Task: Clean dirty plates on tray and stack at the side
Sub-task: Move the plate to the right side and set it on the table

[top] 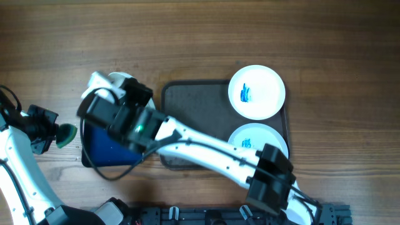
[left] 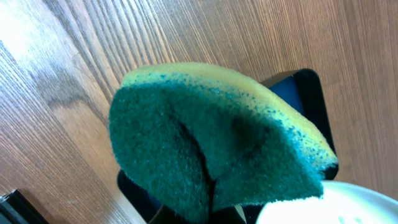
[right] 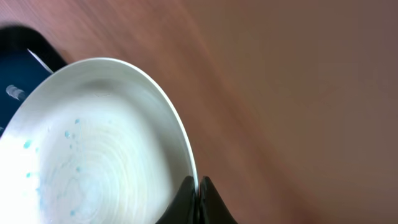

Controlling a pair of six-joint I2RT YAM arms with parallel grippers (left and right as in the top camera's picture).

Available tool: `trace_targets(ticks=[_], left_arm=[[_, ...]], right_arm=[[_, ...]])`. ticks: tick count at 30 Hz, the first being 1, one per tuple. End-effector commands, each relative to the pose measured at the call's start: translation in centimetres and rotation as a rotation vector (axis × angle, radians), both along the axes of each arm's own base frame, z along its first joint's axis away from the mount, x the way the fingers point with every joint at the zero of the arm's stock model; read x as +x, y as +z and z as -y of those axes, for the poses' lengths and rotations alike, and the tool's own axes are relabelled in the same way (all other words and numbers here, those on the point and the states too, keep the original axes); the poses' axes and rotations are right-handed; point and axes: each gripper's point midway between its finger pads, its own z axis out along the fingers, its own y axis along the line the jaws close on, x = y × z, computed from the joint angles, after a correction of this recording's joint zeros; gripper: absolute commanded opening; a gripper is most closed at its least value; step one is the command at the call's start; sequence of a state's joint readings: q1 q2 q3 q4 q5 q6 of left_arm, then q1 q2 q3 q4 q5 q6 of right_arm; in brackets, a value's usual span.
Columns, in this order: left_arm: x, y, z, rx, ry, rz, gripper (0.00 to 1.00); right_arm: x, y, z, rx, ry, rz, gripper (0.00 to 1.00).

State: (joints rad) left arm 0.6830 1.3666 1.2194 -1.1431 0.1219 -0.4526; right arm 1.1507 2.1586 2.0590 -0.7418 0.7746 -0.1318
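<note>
- The right gripper (right: pixel 198 194) pinches the rim of one white plate (right: pixel 106 143), at the far end of the small blue tray (top: pixel 103 150).
- The left gripper (top: pixel 57 135) squeezes a green sponge (left: pixel 211 143), left of the blue tray.
- Two dirty plates, the far one (top: pixel 257 92) and the near one (top: pixel 249 137), lie on the right end of the big tray (top: pixel 200 106).

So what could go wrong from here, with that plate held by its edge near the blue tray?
The right gripper pinches the plate only at its rim, so it could tilt or slip and fall by the blue tray. Faint blue specks show on the plate, so it might get stacked not quite clean; the sponge may be needed again. The right arm lies across the grey tray over part of the nearer dirty plate, so a low pull-back could knock it.
</note>
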Motion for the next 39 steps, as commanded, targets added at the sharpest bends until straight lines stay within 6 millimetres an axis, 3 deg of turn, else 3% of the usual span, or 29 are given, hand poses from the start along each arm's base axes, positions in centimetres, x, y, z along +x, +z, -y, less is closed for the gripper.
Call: trace_targets(ticks=[1,3,5,9,11,13,15,18,22,25,27,33,36,39], left_arm=[[0.5,1.4,-0.4,0.021,0.011,0.048,0.04],[0.5,1.3,-0.4,0.019,0.01,0.046,0.04],[0.7,1.1,-0.2,0.015,0.002,0.041,0.04],[1.5,1.0,0.8,0.015,-0.043,0.041,0.04],[2.5,1.0,1.9,0.018,-0.094,0.047,0.04],[3.5,0.8,3.2,0.019,-0.149,0.049,0.04],[4.8,0.5,5.0,0.036,-0.226,0.04,0.04],[5.9,0.0,7.2,0.066,-0.321,0.011,0.04],[6.9,-1.0,10.4,0.083,-0.443,-0.028,0.04],[7.2,-1.5,11.9,0.084,-0.494,-0.044,0.04],[7.3,-1.5,12.5,0.084,-0.514,-0.044,0.04],[7.1,-1.6,12.5,0.082,-0.521,-0.053,0.04],[7.1,-1.6,12.5,0.082,-0.521,-0.053,0.04],[7.0,-1.6,12.5,0.081,-0.522,-0.054,0.04]], right_arm=[[1.0,0.9,0.4,0.425,-0.133,-0.246,0.05],[2.1,2.1,1.9,0.529,-0.158,-0.334,0.04],[3.8,4.2,4.6,0.634,-0.204,-0.395,0.04],[8.1,7.3,13.5,0.777,-0.383,-0.43,0.05],[10.3,7.1,21.0,0.809,-0.559,-0.451,0.05],[11.4,6.0,26.6,0.81,-0.683,-0.487,0.05],[11.7,4.4,33.7,0.823,-0.849,-0.544,0.05],[11.0,3.1,42.2,0.853,-1.057,-0.572,0.05],[8.4,1.7,50.9,0.873,-1.297,-0.584,0.05],[6.2,-0.8,55.4,0.863,-1.446,-0.611,0.05],[4.9,-4.0,57.9,0.861,-1.526,-0.643,0.05],[1.9,-11.8,62.5,0.899,-1.679,-0.659,0.05],[-0.6,-15.4,65.0,0.923,-1.773,-0.672,0.05],[-1.6,-16.7,66.1,0.934,-1.82,-0.69,0.05]])
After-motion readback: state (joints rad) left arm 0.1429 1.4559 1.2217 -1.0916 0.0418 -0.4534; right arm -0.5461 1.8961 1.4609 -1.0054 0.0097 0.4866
